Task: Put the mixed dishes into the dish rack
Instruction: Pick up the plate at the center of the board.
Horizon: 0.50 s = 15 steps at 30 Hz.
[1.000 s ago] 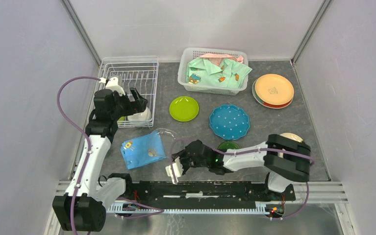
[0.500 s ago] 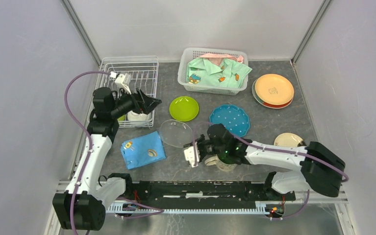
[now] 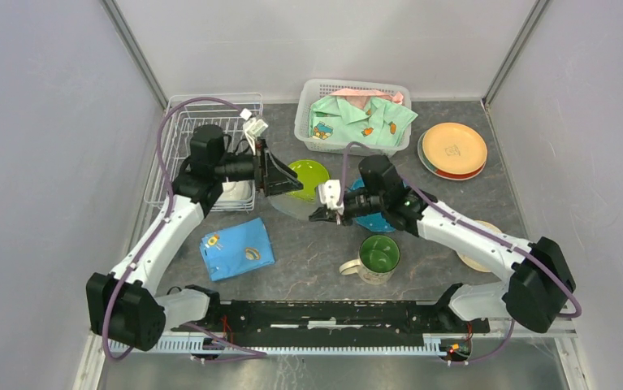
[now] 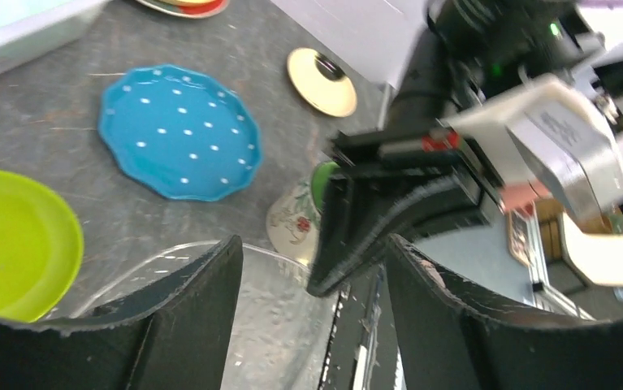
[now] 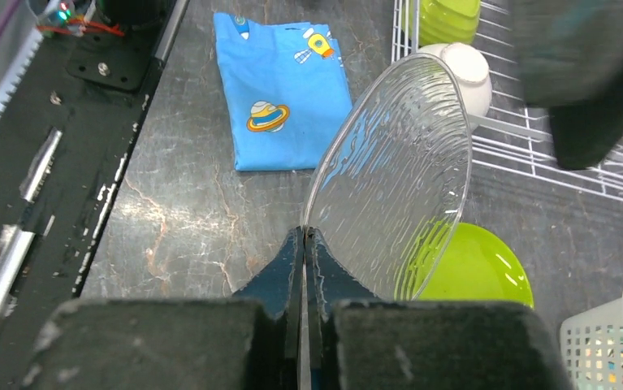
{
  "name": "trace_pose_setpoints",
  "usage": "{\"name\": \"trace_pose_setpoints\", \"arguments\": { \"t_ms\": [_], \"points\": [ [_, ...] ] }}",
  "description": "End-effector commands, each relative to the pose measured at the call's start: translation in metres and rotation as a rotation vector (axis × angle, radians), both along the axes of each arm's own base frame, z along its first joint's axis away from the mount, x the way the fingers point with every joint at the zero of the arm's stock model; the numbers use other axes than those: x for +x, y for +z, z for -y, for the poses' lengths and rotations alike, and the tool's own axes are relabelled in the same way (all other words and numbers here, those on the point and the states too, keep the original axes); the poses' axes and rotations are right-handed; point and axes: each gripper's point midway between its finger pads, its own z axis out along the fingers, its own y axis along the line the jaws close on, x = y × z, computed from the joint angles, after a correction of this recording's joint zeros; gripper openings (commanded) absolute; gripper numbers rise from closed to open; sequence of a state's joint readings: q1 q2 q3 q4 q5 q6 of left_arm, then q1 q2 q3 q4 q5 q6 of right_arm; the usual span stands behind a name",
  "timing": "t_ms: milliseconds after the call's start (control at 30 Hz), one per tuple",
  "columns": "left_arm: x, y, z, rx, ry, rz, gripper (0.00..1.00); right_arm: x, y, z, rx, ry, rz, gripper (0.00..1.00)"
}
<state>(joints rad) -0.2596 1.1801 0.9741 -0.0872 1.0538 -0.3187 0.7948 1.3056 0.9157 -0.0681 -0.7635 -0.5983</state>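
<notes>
Right wrist: the right gripper (image 5: 304, 237) pinches a round, rippled clear glass plate (image 5: 393, 171) tilting toward 1 o'clock. The left gripper (image 4: 316, 276), fingers apart, has swung over from the dish rack (image 3: 214, 98).

Clear rippled plate (image 5: 389, 175), lime-green plate (image 4: 7, 236), white-dotted blue plate (image 4: 179, 130), blue planet-print cloth (image 5: 283, 89)

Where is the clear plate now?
In the top view, the clear plate is mid-table, pinched at its rim by the right gripper, beside the green plate, with the open left gripper at its other side.

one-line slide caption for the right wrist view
Right end effector pinches the rim of a clear rippled plate, dish rack beyond.
</notes>
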Motion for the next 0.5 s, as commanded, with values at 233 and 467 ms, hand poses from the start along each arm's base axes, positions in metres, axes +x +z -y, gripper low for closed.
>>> {"name": "trace_pose_setpoints", "arguments": {
  "t_ms": [233, 467],
  "points": [
    [-0.038, -0.009, 0.03, 0.066, -0.296, 0.022, 0.66, -0.015, 0.043, 0.017, 0.047, 0.102, -0.259, 0.01],
    [-0.053, -0.019, 0.036, 0.111, -0.374, -0.025, 0.61, 0.001, 0.047, 0.035, 0.053, 0.036, -0.312, 0.0]
  ]
}}
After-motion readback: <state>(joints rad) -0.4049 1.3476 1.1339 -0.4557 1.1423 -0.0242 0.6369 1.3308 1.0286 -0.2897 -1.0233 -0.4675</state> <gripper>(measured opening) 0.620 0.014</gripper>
